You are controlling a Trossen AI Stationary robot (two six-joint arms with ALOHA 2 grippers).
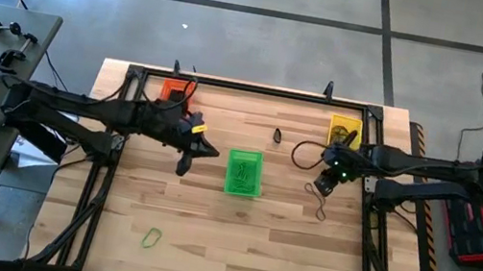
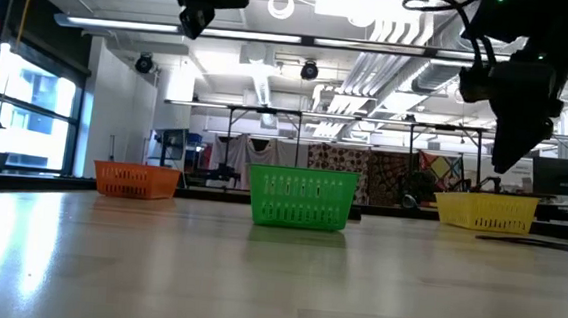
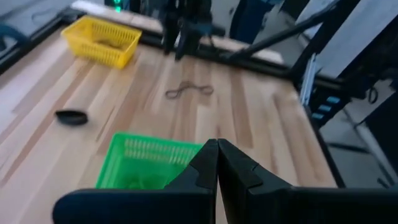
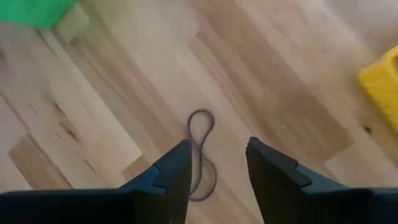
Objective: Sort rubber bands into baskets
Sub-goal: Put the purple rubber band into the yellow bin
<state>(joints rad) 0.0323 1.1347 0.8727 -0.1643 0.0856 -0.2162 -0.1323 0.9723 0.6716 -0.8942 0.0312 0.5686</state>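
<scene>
R claw [image 4: 216,171] open, hovering right over dark rubber band [image 4: 201,149] on table.

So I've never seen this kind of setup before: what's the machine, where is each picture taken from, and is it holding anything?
It is a robot with two dark arms at a wooden table. One camera looks straight down, one sits at table height, and one rides on each wrist. On the table stand an orange basket, a green basket and a yellow basket. Loose rubber bands lie about: a green one, a dark bundle and a dark loop. The right gripper hangs open over that loop, holding nothing. The left gripper is shut, empty, near the green basket.
</scene>
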